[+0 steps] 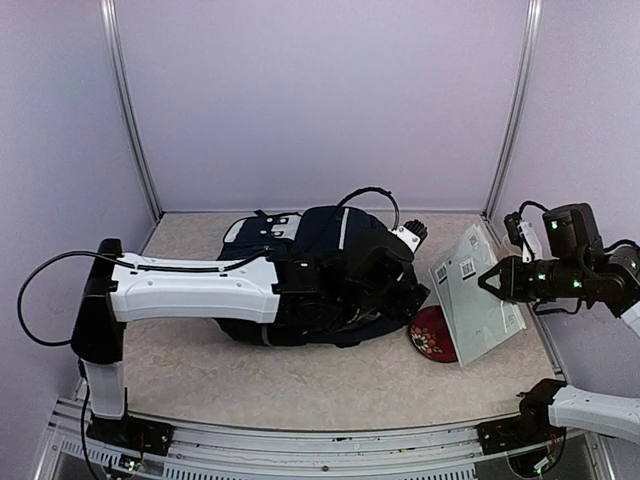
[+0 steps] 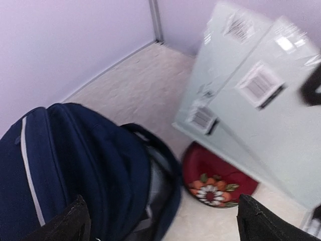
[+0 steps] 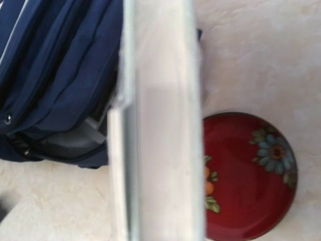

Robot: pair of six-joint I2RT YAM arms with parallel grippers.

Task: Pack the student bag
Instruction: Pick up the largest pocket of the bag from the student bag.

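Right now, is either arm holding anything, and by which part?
The right gripper holds the pale flat packages by the edge facing that arm, roughly mid-height. The left gripper is open by the bag and holds nothing.

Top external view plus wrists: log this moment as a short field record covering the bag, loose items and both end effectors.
student bag: lying on the table, mouth unzipped, grey lining showing
left end effector: open, over the bag's mouth, holding nothing
right end effector: shut on pale flat packet
pale flat packet: tilted on edge beside the bag's mouth, barcode labels showing; possibly two stacked
red floral dish: flat on the table by the packet's lower edge
bag contents: cannot tell
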